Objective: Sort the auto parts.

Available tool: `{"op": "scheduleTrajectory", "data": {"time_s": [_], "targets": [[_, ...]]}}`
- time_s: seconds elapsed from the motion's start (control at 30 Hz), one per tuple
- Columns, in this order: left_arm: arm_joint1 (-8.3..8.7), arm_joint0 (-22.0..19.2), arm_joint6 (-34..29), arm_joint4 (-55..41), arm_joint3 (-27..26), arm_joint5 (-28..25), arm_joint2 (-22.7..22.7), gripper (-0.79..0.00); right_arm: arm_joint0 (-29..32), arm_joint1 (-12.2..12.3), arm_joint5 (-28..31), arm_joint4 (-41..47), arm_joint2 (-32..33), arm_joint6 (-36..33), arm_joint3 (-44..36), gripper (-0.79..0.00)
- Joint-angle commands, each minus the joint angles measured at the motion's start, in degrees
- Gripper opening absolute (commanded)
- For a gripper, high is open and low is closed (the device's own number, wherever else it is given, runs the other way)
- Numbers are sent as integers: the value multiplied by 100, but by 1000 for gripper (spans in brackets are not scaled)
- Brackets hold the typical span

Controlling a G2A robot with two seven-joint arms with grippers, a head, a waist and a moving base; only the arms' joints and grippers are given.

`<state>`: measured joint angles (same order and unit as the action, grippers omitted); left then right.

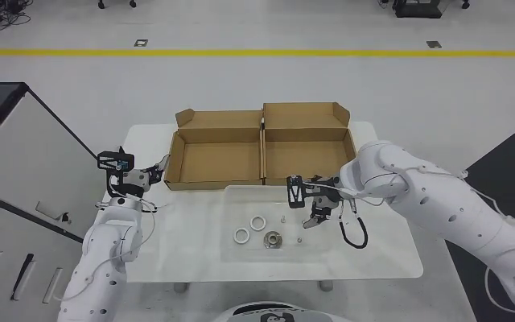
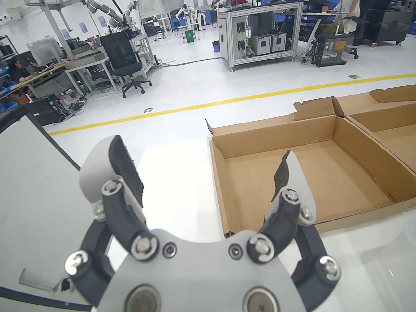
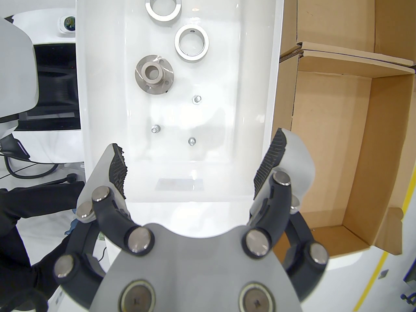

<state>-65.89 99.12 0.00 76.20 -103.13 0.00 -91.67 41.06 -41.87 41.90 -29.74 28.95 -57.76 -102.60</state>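
A clear tray [image 1: 241, 197] in the middle of the table holds two metal rings [image 1: 257, 223] [image 1: 241, 236], a flanged hub [image 1: 273, 239] and three small bolts. The right wrist view shows the rings [image 3: 162, 3] [image 3: 191, 42], the hub [image 3: 153, 74] and the bolts [image 3: 196, 99] [image 3: 155, 129] [image 3: 192, 141]. My right gripper [image 1: 300, 205] [image 3: 198, 144] hangs open over the tray's right end, above the bolts, holding nothing. My left gripper [image 1: 158, 171] [image 2: 201, 154] is open and empty at the table's left, beside the left cardboard box [image 2: 292, 176].
Two open, empty cardboard boxes [image 1: 216, 159] [image 1: 308, 157] stand side by side behind the tray, their lids folded back. The right box [image 3: 328, 124] lies just beyond the tray's far rim. A white panel [image 1: 40, 153] leans left of the table.
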Motion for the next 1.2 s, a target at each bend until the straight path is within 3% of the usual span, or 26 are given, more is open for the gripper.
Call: {"op": "scheduleTrajectory", "data": {"time_s": [0.0, 0.1, 0.47, 0.8, 0.87, 1.07, 1.17], "targets": [[0, 0, 0, 0, 0, 0, 0, 0, 0, 0, 0, 0, 0, 0, 0, 0], [0, 0, 0, 0, 0, 0, 0, 0, 33, -13, -204, -98, -8, -75, -200, 0], [0, 0, 0, 0, 0, 0, 0, 0, -258, -221, -1024, 211, -333, -1486, -550, 0], [0, 0, 0, 0, 0, 0, 0, 0, -611, -606, -1284, 136, -947, -1746, -325, 0], [0, 0, 0, 0, 0, 0, 0, 0, -661, -678, -1327, 137, -1063, -1789, -246, -71], [0, 0, 0, 0, 0, 0, 0, 0, -801, -846, -1433, 182, -1301, -1895, -68, -123], [0, 0, 0, 0, 0, 0, 0, 0, -822, -903, -1469, 202, -1384, -1931, -14, -191]]}}
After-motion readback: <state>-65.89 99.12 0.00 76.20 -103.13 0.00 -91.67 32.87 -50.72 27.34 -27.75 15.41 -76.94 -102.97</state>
